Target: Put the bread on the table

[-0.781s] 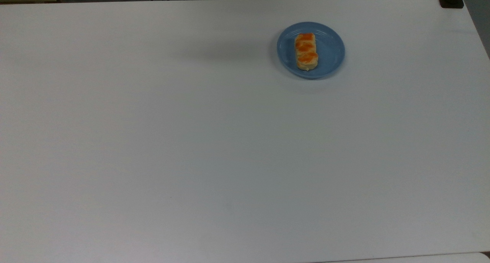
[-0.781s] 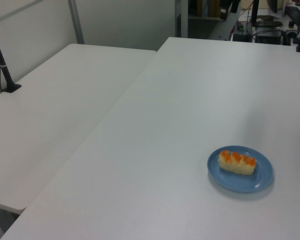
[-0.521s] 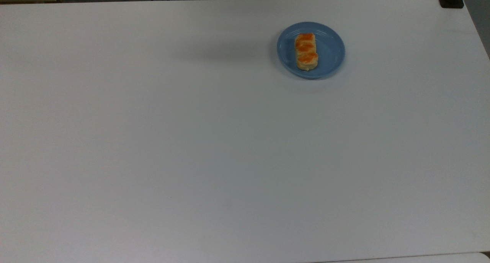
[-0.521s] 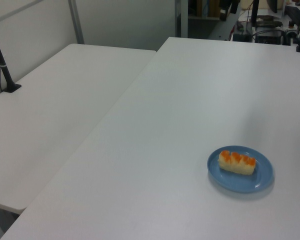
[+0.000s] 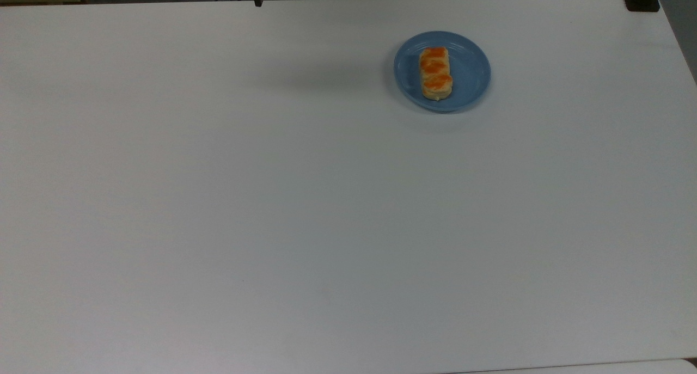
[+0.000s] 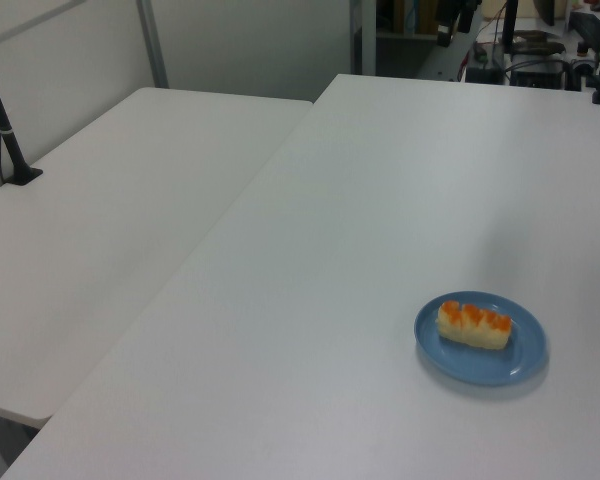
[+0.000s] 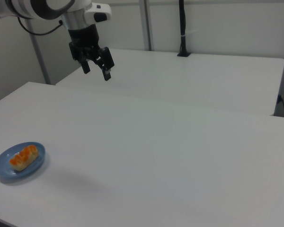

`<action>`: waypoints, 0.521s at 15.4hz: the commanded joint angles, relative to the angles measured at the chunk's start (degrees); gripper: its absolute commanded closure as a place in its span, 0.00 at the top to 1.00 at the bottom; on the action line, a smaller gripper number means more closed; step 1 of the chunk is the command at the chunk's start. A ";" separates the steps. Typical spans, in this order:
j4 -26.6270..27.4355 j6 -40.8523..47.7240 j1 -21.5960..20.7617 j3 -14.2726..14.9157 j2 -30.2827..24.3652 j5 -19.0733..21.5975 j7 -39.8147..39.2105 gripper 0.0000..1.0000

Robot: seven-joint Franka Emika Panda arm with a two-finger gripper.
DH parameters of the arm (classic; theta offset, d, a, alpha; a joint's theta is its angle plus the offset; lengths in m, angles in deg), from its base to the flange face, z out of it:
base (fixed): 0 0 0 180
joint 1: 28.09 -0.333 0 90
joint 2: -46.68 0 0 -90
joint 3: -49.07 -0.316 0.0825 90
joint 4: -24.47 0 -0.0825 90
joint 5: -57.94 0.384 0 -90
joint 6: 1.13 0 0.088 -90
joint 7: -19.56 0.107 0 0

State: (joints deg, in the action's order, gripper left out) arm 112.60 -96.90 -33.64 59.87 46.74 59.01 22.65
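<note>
While the bread point(image 7: 23, 157) lay untouched on the blue plate point(image 7: 4, 171), the jaws point(image 7: 96, 66) hung high above the surface point(image 7: 170, 156), spread wide with nothing between the two fingers. In the right view the loaf sat low at the right view's left edge, and the jaws stood well apart from it, up and toward the right view's right, over the far side of the white surface. The coming reach, as I judged it, would have to run down and toward the right view's left.

In the top view the bread point(image 5: 435, 73) rested a little toward the top view's left of the middle of the plate point(image 5: 471, 72), its long axis running nearly top to bottom, with the three orange bumps in a row along it. In the left view the same loaf point(image 6: 473, 326) lay almost crosswise on the plate point(image 6: 490, 368). A grasp would probably go best across the short width, so the fingers would need to line up at right angles to that long axis before coming down. The plate's raised rim sat near the loaf on one long side, which could crowd one finger. Plenty of bare surface point(image 5: 326, 210) lay around the plate for setting the loaf down.
</note>
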 commanded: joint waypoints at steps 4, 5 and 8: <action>0.99 0.33 -0.69 0.36 -0.68 1.21 0.25 1.00; 1.08 0.33 -0.69 0.36 -0.50 1.22 0.08 1.00; 0.99 0.33 -1.57 0.36 -0.15 0.96 -0.80 1.00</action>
State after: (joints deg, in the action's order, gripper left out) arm 112.75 -96.86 -33.72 59.81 46.87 59.06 22.50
